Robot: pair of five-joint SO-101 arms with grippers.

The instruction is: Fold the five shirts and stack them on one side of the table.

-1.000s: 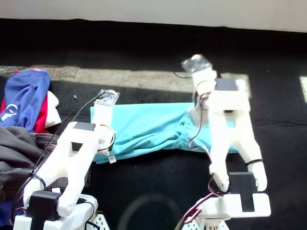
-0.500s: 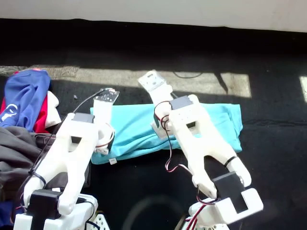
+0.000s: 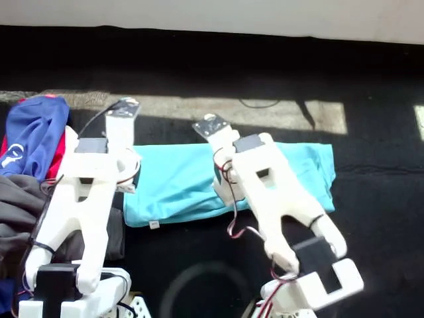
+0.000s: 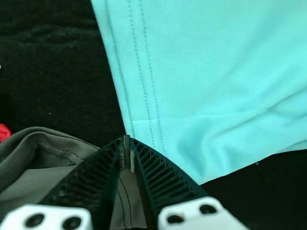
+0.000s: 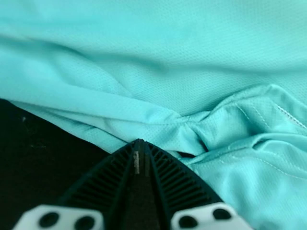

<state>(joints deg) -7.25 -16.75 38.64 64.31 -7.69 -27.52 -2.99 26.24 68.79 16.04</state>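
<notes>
The left gripper [image 4: 125,142] is being held clenched, its jaws pressed together with no gap. Its tip is being kept right at the hemmed edge of the turquoise shirt [image 4: 216,72], where that edge is meeting the grey garment [image 4: 38,158]. Whether any cloth is being pinched there cannot be told.

The right gripper [image 5: 139,147] is likewise being kept closed tight. Its tip is being held at the shirt's edge, just beside a spot where several folds are puckering together. No fabric can be made out between the jaws.

In the high view the turquoise shirt is being shown laid out as a long band across the black table cover [image 3: 371,218]. Its left end is being overhung by the left arm, and its middle is being crossed and partly hidden by the right arm. The right end is lying flat with a few creases, and a small white tag [image 3: 154,224] is sticking out at the near left corner.

A heap of clothes is being kept at the table's left side. A blue shirt [image 3: 33,132] is resting on a red garment [image 3: 58,162], and the grey garment is lying nearer the arm bases, just beside the turquoise shirt's left end. A sunlit strip [image 3: 324,116] is falling across the cover beyond the shirt, and a thin cable [image 3: 258,104] is lying in it.
</notes>
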